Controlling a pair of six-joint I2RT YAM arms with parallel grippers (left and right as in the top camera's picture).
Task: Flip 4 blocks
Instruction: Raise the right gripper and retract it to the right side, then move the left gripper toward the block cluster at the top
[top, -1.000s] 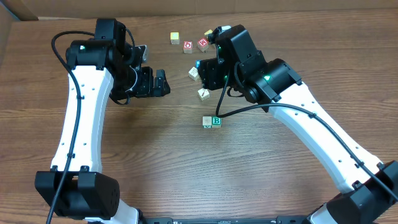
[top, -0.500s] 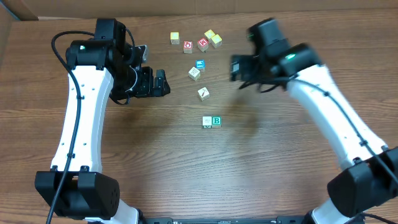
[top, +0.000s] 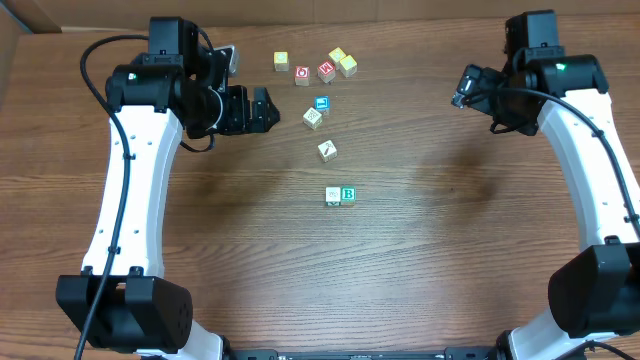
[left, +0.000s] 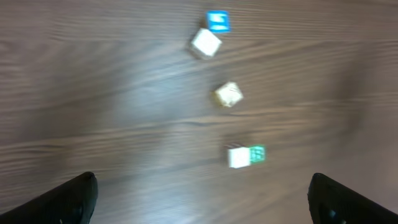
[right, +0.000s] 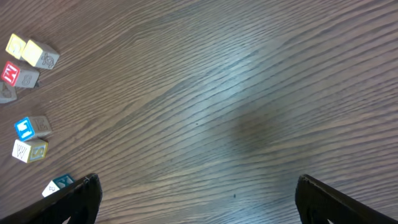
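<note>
Fingers (left: 68, 199) of left gripper (top: 250, 108) and right gripper (top: 466, 88) hang spread, empty, with 3 pale blocks (top: 327, 150) near the middle of the tabletop (top: 420, 260).

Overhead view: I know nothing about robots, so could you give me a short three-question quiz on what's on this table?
1. True or false: the left gripper and the right gripper are both open and empty.
2. Which block touches the green "B" block? A) a pale cream block B) the blue-printed block C) a red-printed block
3. Which gripper is nearer the blocks?
Key: 1 true; 2 A; 3 the left.
</note>
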